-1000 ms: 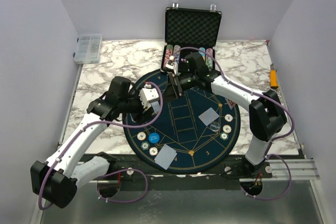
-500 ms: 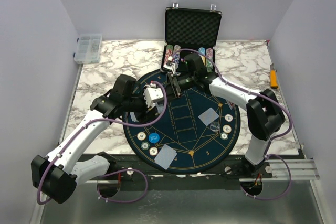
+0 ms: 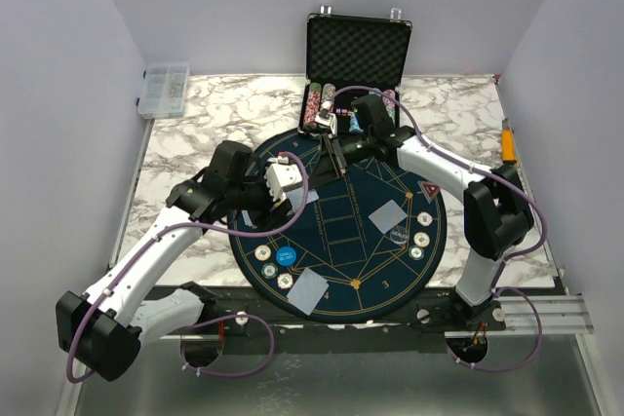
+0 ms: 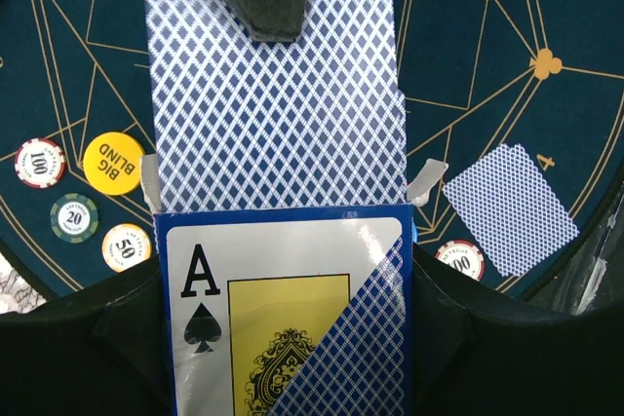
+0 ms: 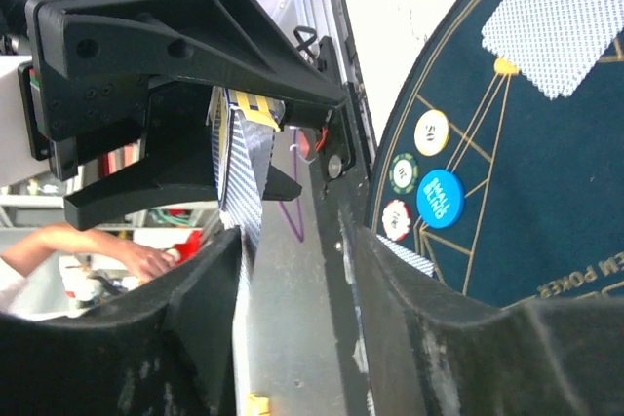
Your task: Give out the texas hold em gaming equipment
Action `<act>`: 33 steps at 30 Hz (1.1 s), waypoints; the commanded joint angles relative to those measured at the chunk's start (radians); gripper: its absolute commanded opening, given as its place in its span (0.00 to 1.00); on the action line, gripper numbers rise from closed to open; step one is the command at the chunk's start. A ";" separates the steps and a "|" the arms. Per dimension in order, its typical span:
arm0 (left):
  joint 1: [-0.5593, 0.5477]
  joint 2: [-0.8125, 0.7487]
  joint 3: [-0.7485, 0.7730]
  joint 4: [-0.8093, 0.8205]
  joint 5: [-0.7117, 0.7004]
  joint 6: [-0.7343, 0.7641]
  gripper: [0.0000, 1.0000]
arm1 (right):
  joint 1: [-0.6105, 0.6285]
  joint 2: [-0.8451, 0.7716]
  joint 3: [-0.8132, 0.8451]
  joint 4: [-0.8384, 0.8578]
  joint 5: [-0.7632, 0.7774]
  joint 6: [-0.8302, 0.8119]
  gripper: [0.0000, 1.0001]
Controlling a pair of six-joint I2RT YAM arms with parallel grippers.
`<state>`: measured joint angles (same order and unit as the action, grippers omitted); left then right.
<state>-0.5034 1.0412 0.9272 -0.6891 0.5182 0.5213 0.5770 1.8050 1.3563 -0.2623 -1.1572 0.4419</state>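
Broadly, the marble table [image 3: 190, 148] shows open margins either side of the round mat [image 3: 341, 262], whose near half carries loose cards [image 3: 310, 290] and discs [image 3: 285, 257]. At the far edge, an open case [image 3: 357, 46] holds chip rows [image 3: 316, 102]. The left gripper [image 4: 283, 338] clamps the card box [image 4: 292, 260]; the right gripper [image 5: 292, 241] straddles its protruding card [image 4: 278, 114], grip unclear.

the yellow disc [image 4: 113, 163] reads "big blind", the blue disc [image 5: 441, 199] "small blind", three chips [image 4: 74, 217] "100", "20", "50", the card box [image 4: 283, 319] "a".
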 commanded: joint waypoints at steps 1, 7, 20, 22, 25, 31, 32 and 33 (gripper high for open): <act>-0.001 -0.015 0.014 0.037 0.018 0.008 0.00 | 0.010 -0.039 0.007 0.001 -0.051 -0.002 0.61; -0.002 0.003 0.033 0.039 0.021 -0.001 0.00 | 0.044 -0.024 0.035 -0.022 -0.027 -0.026 0.59; 0.008 -0.030 -0.011 0.044 -0.012 -0.012 0.00 | -0.060 -0.028 0.104 -0.394 0.016 -0.301 0.04; 0.010 -0.031 -0.020 0.050 -0.010 -0.014 0.00 | -0.090 -0.027 0.127 -0.502 0.029 -0.388 0.01; 0.011 -0.029 -0.028 0.062 -0.004 -0.016 0.00 | -0.159 -0.029 0.140 -0.642 0.045 -0.517 0.01; 0.011 -0.015 -0.027 0.077 0.010 -0.019 0.00 | -0.330 -0.001 0.122 -0.911 0.240 -0.798 0.01; 0.011 -0.016 -0.027 0.079 0.009 -0.016 0.00 | -0.359 0.005 0.106 -0.937 0.285 -0.835 0.01; 0.011 -0.015 -0.026 0.081 0.012 -0.015 0.00 | -0.386 0.009 0.083 -0.954 0.335 -0.867 0.01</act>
<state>-0.4973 1.0325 0.9005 -0.6521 0.5011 0.5091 0.2798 1.8008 1.4818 -0.9916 -1.0306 -0.1898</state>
